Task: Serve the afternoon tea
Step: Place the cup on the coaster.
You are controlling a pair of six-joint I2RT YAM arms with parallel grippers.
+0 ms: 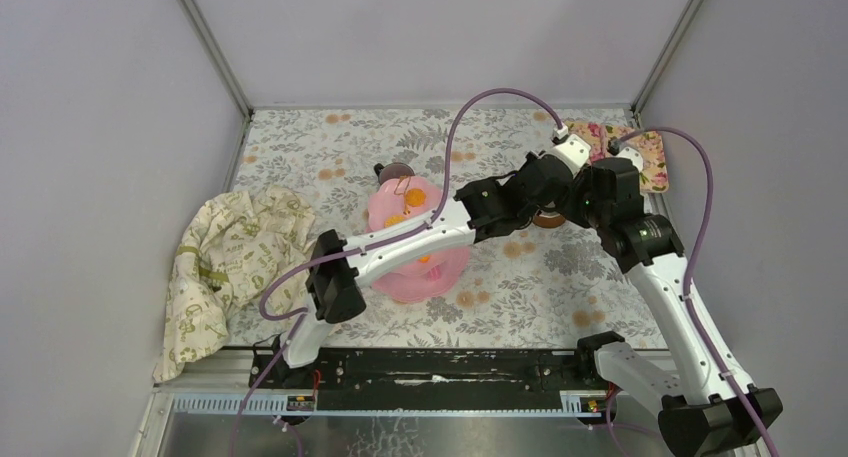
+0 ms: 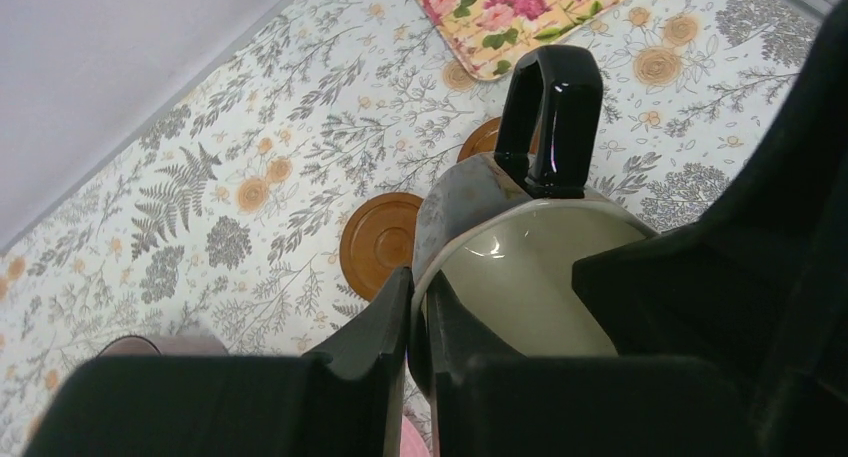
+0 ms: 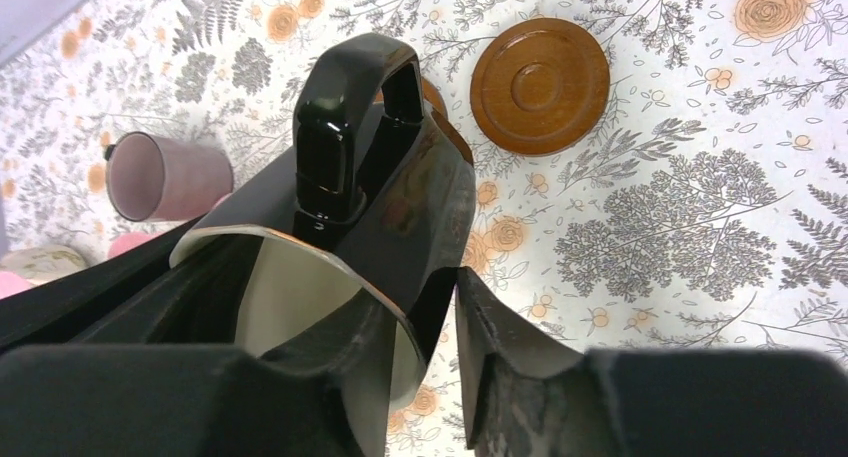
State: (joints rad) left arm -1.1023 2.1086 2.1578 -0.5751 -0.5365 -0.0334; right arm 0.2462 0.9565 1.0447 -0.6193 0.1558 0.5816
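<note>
Left wrist, left tool (image 2: 420, 299) pinching mug (image 2: 510, 252) rim, right tool (image 3: 436, 312) parted astride same rim

Dark mug (image 2: 500, 267) in left jaws, saucer (image 2: 380, 242) near.

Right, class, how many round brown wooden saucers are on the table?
2. One round brown saucer lies in the open on the floral table cover; the other shows only partly behind the held dark mug. More may be hidden.

Left arm (image 1: 410, 242), jaws clamped; right arm (image 1: 668, 282), jaws parted; both outstretched.
</note>
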